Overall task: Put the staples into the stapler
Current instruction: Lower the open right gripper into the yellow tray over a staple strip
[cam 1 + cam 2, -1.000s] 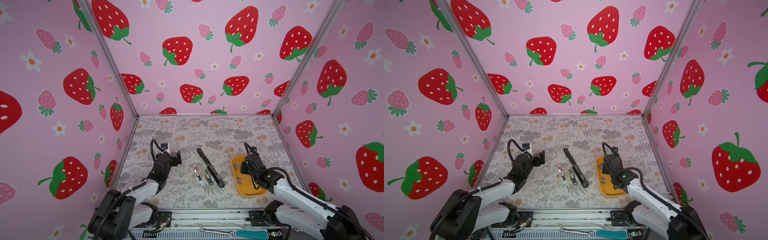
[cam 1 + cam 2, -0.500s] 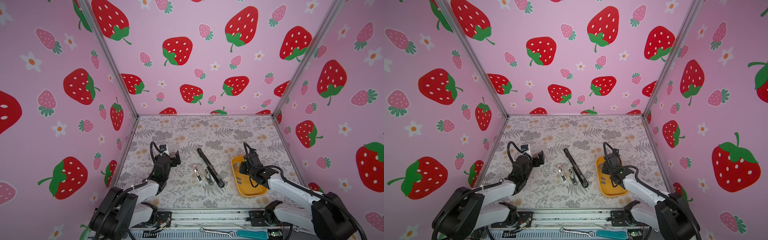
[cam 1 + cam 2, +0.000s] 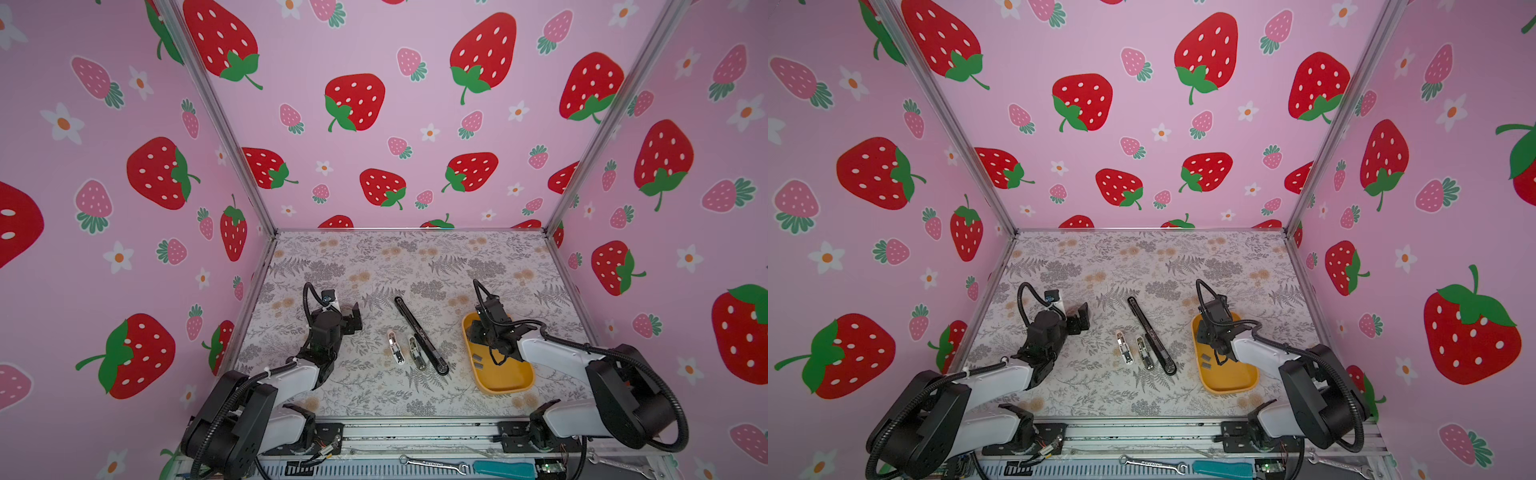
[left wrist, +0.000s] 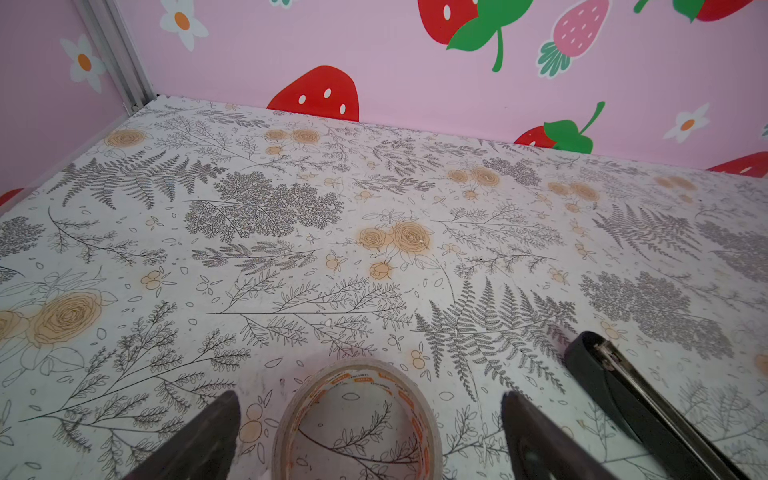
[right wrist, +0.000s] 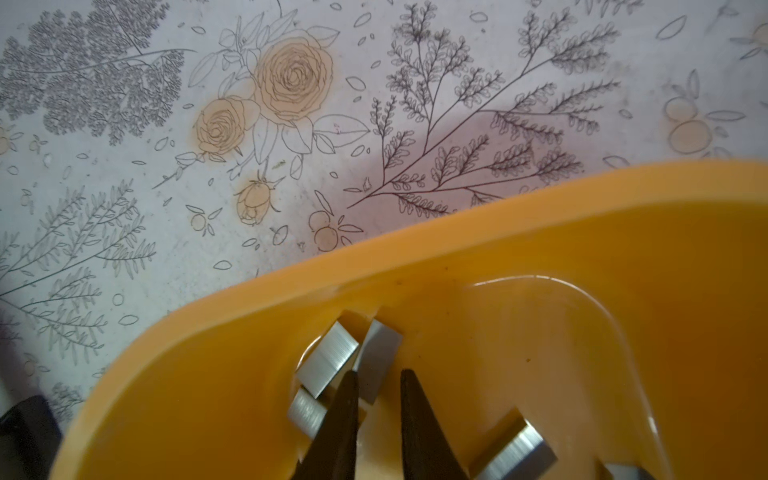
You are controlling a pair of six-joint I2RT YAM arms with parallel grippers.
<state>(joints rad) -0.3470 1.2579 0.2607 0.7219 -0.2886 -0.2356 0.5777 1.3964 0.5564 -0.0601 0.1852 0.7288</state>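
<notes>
A long black stapler [image 3: 419,332] [image 3: 1152,336] lies open in the middle of the mat, and its end also shows in the left wrist view [image 4: 648,407]. Several grey staples [image 5: 328,359] [image 3: 478,360] lie in a yellow tray [image 3: 509,378] [image 5: 415,245]. My right gripper [image 5: 378,374] [image 3: 473,332] dips into the tray's far end with its jaws narrowly apart. One strip's end [image 5: 376,357] lies at the gap, and nothing is clasped. My left gripper [image 4: 370,395] [image 3: 351,320] stands wide open left of the stapler.
A clear tape roll [image 4: 357,419] stands on the mat between the left fingers. Two short silvery pieces [image 3: 395,347] [image 3: 416,351] lie just left of the stapler. A wrench [image 3: 432,462] and a blue-handled tool [image 3: 503,467] rest on the front rail. Pink walls enclose three sides.
The right arm's elbow has moved inward while its gripper stays over the tray's far end. The left arm has not moved.
</notes>
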